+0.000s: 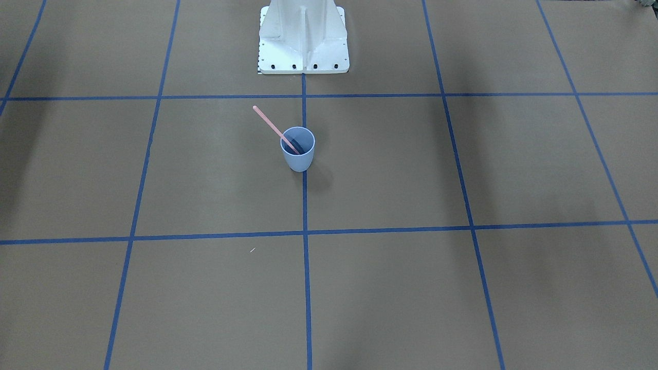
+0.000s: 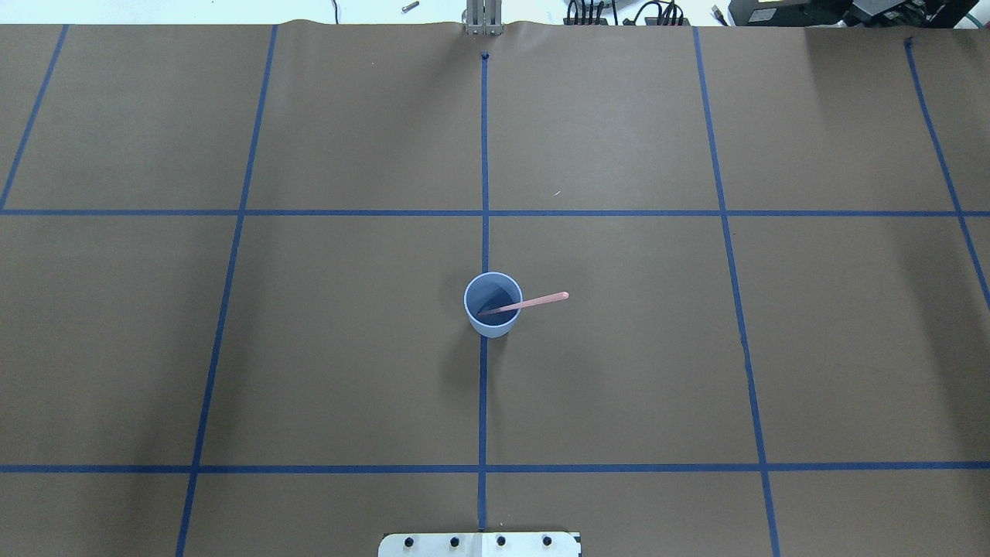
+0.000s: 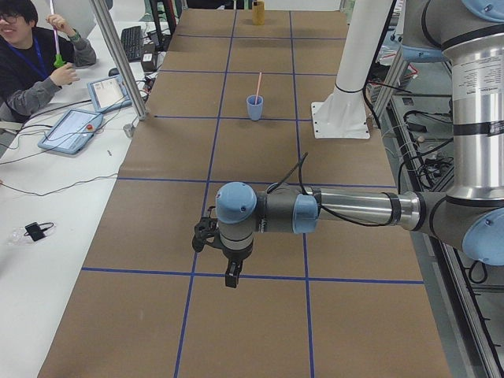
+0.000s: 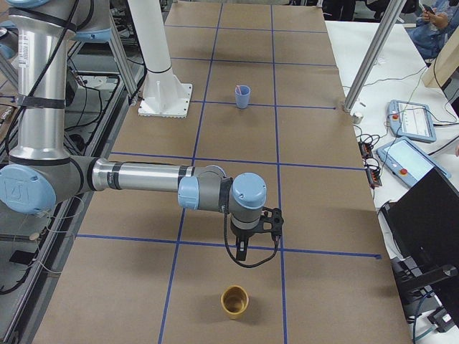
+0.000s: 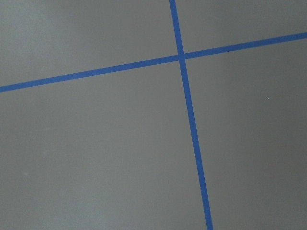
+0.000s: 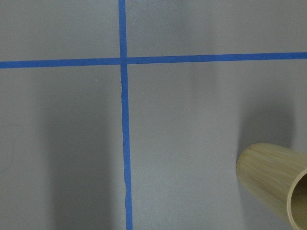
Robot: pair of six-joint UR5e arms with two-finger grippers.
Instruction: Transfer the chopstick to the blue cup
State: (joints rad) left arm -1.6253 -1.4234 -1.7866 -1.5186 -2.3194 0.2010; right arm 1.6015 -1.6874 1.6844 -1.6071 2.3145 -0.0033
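Left end effector, right end effector: both empty, side views only, open or closed untellable; chopstick in blue cup.

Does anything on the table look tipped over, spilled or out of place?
Nothing stands out. The small pale blue plastic cup stands upright, with the thin pale pink chopstick leaning inside it against the rim. The tan bamboo cup is upright too.

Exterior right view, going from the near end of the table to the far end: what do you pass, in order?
tan cup → right gripper, hanging above the table → blue cup, with the chopstick leaning inside it.
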